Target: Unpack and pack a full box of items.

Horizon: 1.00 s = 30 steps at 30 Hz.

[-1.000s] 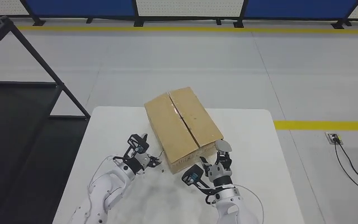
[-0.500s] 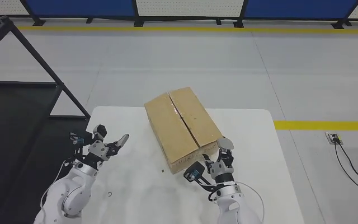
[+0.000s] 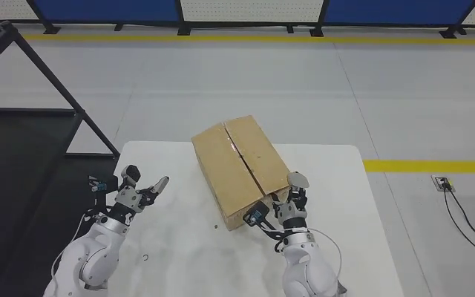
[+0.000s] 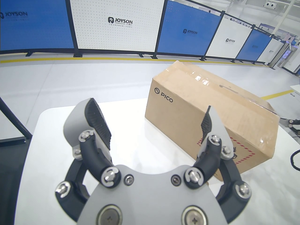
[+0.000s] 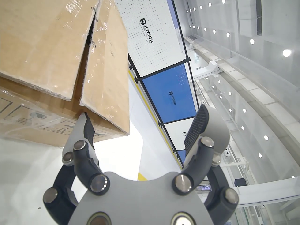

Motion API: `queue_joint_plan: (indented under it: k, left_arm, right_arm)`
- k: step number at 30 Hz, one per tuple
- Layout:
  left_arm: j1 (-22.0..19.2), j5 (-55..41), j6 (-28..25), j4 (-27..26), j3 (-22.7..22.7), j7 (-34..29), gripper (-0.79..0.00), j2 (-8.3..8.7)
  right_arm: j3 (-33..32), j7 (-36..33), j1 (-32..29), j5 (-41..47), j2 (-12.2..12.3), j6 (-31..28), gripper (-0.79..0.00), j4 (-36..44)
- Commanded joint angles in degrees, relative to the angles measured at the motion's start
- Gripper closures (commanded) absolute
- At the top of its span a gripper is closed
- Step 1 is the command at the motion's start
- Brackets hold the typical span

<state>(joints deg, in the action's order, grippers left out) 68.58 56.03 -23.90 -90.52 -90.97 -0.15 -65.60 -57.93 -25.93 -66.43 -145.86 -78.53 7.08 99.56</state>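
Observation:
A closed brown cardboard box (image 3: 241, 167) stands at an angle on the white table (image 3: 185, 252), its two top flaps folded down with a narrow gap between them. My left gripper (image 3: 146, 179) hovers open near the table's left edge, well apart from the box (image 4: 211, 113); nothing sits between the fingers (image 4: 98, 120) of this gripper (image 4: 154, 122). My right gripper (image 3: 286, 191) is open at the box's near right corner. In the right wrist view, one finger (image 5: 85, 127) of that gripper (image 5: 143, 127) rests against the box's end face just under the slightly raised right flap (image 5: 110, 71).
A black metal frame (image 3: 44, 148) stands off the table's left side. Two small specks (image 3: 215, 226) lie on the table in front of the box. Blue and white fence panels (image 4: 112, 22) line the far floor.
My left gripper has drawn back from the box's near left corner to the table's left edge. My right gripper has moved up closer to the box's near right corner.

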Motion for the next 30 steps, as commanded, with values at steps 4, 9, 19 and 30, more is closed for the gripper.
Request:
queue_joint_plan:
  k: [4,9,19,30]
  left_arm:
    - [0.0,0.0,0.0,0.0,0.0,0.0,-0.785,0.00]
    - [0.0,0.0,0.0,0.0,0.0,0.0,-0.785,0.00]
    - [0.0,0.0,0.0,0.0,0.0,0.0,-0.785,0.00]
    - [0.0,0.0,0.0,0.0,0.0,0.0,-0.785,0.00]
  right_arm:
    - [-0.1,1.2,0.5,0.7,-0.5,1.1,-0.785,-1.4]
    - [-0.3,2.5,1.7,1.9,-0.9,-0.7,-0.317,-3.2]
    - [-0.8,3.6,3.3,3.0,-1.7,-2.2,-0.111,-5.8]
    - [-1.7,4.1,3.1,2.3,-2.3,-3.3,0.000,-6.2]
